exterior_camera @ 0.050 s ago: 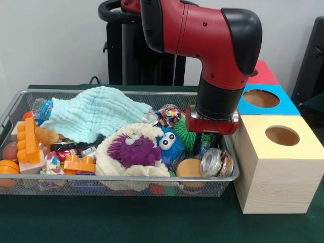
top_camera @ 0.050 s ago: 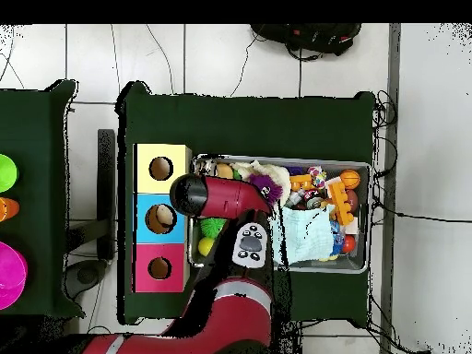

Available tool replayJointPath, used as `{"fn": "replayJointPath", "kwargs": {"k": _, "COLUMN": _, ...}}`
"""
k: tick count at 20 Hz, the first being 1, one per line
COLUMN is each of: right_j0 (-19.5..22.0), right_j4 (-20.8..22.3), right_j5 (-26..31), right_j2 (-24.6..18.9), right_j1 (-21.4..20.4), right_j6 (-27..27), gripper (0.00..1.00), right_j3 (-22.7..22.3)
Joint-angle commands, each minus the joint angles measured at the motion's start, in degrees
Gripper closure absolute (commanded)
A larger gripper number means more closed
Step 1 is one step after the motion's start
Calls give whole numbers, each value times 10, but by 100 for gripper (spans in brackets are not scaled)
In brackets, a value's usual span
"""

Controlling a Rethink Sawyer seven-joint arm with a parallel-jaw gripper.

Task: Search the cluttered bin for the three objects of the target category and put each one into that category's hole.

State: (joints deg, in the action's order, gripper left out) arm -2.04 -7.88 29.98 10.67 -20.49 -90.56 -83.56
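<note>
We see even, soft indoor light with faint shadows under the bin (exterior_camera @ 0.050 s ago: 20, 98). Glare sits on the arm (exterior_camera @ 0.050 s ago: 223, 45) shell above the claw and on shiny cans (exterior_camera @ 0.050 s ago: 215, 162) just below it.

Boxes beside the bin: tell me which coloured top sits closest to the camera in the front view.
The yellow-topped box. It is the foremost of the row; the blue-topped box lies behind it and the red-topped box farthest back.
</note>
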Motion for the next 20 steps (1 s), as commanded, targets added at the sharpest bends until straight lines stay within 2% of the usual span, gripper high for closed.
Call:
{"fn": "replayJointPath", "kwargs": {"k": 1, "right_j0": -21, "right_j4": -19, "right_j5": 155, "right_j2": 3, "right_j1": -27, "right_j6": -133, "gripper": 100, "right_j3": 24}}
{"fn": "replayJointPath", "kwargs": {"k": 4, "right_j0": -41, "right_j4": -20, "right_j5": 239, "right_j2": 23, "right_j1": -27, "right_j6": -158, "gripper": 100, "right_j3": 68}}
{"fn": "replayJointPath", "kwargs": {"k": 8, "right_j0": -48, "right_j4": -26, "right_j5": 300, "right_j2": 32, "right_j1": -21, "right_j6": -178, "gripper": 100, "right_j3": 109}}
{"fn": "replayJointPath", "kwargs": {"k": 15, "right_j0": -46, "right_j4": -33, "right_j5": 327, "right_j2": 33, "right_j1": -20, "right_j6": -180, "gripper": 100, "right_j3": 125}}
{"fn": "replayJointPath", "kwargs": {"k": 20, "right_j0": -39, "right_j4": -44, "right_j5": 322, "right_j2": 27, "right_j1": -35, "right_j6": -184, "gripper": 100, "right_j3": 105}}
